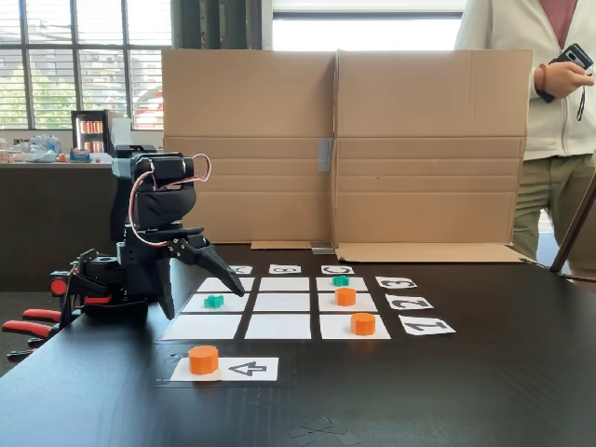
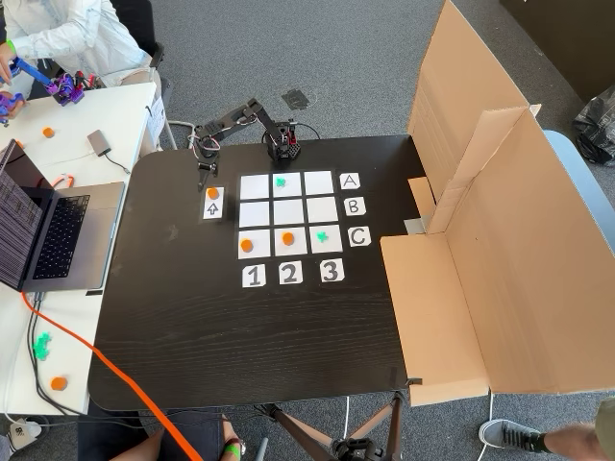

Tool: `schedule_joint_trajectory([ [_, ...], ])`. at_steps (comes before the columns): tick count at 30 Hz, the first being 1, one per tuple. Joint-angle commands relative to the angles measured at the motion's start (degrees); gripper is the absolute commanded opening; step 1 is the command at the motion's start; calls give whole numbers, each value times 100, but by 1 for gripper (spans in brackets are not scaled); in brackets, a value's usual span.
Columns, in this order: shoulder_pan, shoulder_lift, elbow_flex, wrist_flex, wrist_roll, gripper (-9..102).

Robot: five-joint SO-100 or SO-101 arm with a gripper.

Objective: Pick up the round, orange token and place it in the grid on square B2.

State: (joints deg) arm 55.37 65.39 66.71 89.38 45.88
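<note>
One round orange token [image 1: 203,358] [image 2: 212,193] rests on the white arrow card [image 1: 244,370] [image 2: 212,207] beside the grid [image 1: 282,326] [image 2: 254,186]. Two more orange tokens [image 1: 345,296] [image 1: 363,323] lie on outer squares of the row lettered C. The centre square B2 [image 1: 282,302] [image 2: 287,211] is bare. In the fixed view from table height, my gripper [image 1: 205,304] hangs open and empty over the grid's left edge, behind and above the arrow-card token and apart from it. The arm [image 2: 282,142] stands at the table's far edge in the fixed view from above.
Teal tokens [image 1: 214,301] [image 1: 341,280] lie on two outer squares. A cardboard wall [image 1: 335,140] [image 2: 480,192] closes one side of the table. A person [image 1: 559,93] stands beside it. Red-handled clamps [image 1: 28,324] sit by the arm's base. A laptop [image 2: 48,230] is on the neighbouring desk.
</note>
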Motion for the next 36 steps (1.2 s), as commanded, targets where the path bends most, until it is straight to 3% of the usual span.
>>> schedule_joint_trajectory([
  [1,-62,-132,-299,9,44,55],
  [18,-114,-1459,-1441,-18,123,55],
  [36,-255,-1731,-1635,-53,149,51],
])
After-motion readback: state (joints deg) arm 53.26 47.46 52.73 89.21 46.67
